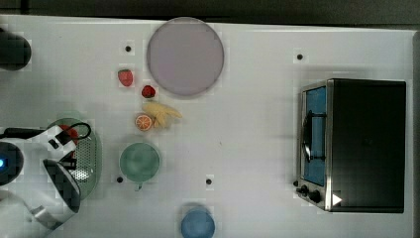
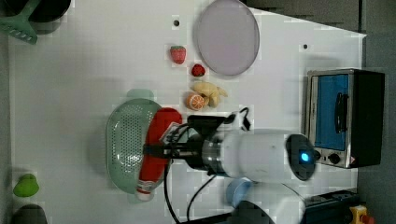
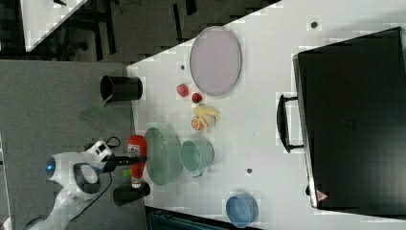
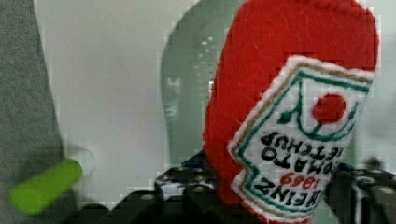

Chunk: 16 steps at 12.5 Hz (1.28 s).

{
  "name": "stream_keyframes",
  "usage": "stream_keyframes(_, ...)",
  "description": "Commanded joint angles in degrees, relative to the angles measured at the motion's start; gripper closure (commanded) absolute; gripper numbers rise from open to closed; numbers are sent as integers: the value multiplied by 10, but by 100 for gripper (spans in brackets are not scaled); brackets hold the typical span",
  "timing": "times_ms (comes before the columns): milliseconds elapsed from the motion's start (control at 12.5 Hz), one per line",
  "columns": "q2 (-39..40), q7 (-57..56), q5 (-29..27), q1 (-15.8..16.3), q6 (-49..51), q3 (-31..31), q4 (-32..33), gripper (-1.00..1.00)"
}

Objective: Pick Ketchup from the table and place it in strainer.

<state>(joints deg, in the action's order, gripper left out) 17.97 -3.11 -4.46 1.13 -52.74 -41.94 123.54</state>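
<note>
With the ketchup (image 2: 158,147) crosswise, the gripper (image 2: 156,151) is letting it go over the strainer (image 2: 123,144) — cap end (white) past the rim.

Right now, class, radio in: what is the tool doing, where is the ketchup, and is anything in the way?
Tool letting go of ketchup. Bottle over strainer, along its rim nearest the arm. Not seen resting inside. Nothing seen blocking the hollow.

Ketchup (image 2: 156,149) seemingly above strainer (image 2: 122,149), beside cup (image 1: 139,161)
</note>
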Motion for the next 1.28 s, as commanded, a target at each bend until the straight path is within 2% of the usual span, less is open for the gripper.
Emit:
stream_keyframes(80, 54, 67, 34, 4, -60, 16, -1, -51)
stream_keyframes(240, 84, 67, 52, 6, -85, 23, -1, -95)
stream_keyframes(320, 82, 68, 52, 6, -86, 26, -1, -100)
stream_keyframes(640, -10, 150, 48, -22, -52, 27, -4, -100)
stream_keyframes(880, -119, 150, 46, -67, 18, 35, -13, -100)
stream_keyframes(1120, -220, 149, 8, -108, 163, 81, -34, -100)
stream_keyframes(1280, -273, 149, -27, -119, 268, 133, -61, -100)
